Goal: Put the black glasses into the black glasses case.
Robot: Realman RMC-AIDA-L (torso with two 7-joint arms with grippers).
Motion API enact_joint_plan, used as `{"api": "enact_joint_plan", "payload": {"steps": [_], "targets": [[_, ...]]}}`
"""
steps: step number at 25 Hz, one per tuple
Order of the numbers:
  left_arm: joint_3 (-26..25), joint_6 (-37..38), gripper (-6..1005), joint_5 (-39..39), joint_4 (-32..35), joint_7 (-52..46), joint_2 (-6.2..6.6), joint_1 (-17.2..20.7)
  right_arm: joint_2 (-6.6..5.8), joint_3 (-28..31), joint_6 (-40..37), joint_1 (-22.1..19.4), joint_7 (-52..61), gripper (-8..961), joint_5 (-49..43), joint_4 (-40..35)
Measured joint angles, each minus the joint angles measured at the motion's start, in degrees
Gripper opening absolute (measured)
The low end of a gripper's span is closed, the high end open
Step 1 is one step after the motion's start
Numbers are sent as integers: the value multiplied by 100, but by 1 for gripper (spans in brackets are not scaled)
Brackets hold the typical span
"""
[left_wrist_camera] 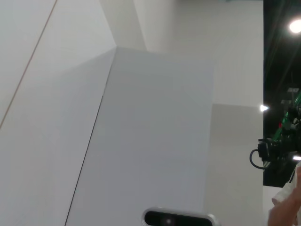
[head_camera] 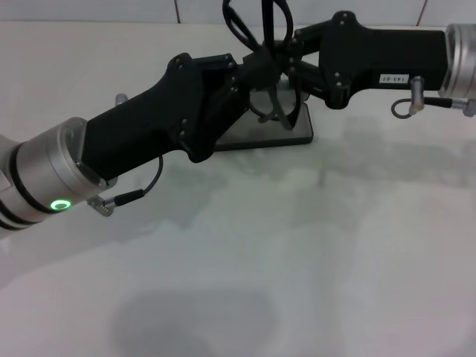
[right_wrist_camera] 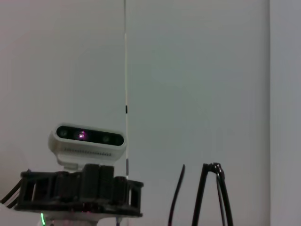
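above the black glasses case, black glasses

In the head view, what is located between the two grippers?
The black glasses are held up between the left gripper and the right gripper, above the black glasses case. This shows in the head view.

A small white label sits on the right arm's black housing, printed with dark characters seen upside down; they look like digits with a dash, too small to read surely.
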Motion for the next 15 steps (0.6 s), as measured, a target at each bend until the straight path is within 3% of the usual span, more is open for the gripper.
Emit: {"api": "enact_joint_plan", "payload": {"steps": [15], "targets": [[-1,-309,32,-2,-64,-152,-43,-145,30,-166,-41,30,-29,98,38,0]]}}
